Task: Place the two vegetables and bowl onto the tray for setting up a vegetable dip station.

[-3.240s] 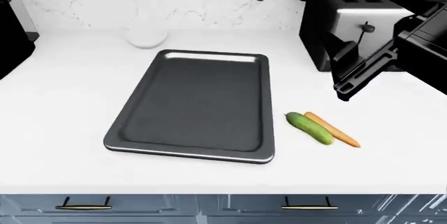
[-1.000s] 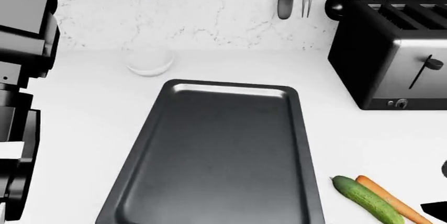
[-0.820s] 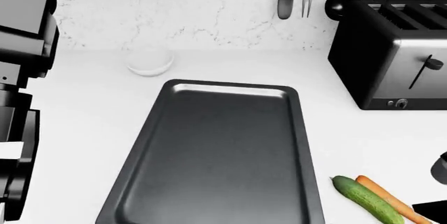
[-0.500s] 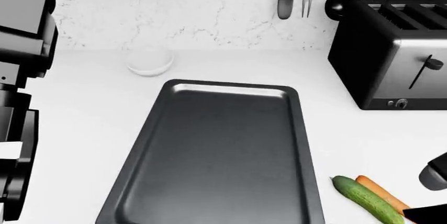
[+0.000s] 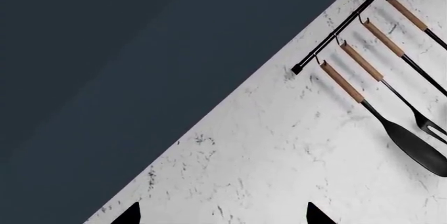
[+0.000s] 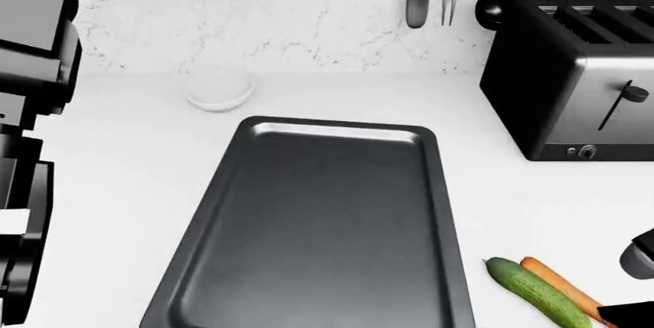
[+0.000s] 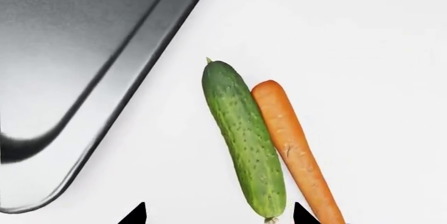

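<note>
Bumpy green cucumber [image 7: 244, 138] and tapered orange carrot [image 7: 294, 147] lie side by side, touching, on white countertop [image 6: 531, 198] just right of dark grey rectangular metal baking tray [image 6: 325, 224]. Small round white bowl [image 6: 219, 88] sits far left, beyond tray, near marble backsplash [image 6: 306, 14]. My right gripper [image 7: 219, 214] hovers over vegetables, fingers spread, holding nothing. My left gripper [image 5: 222, 216] raised toward wall, tips apart, facing black utensil rail [image 5: 340, 28]. Black steel toaster [image 6: 572, 79] far right.
</note>
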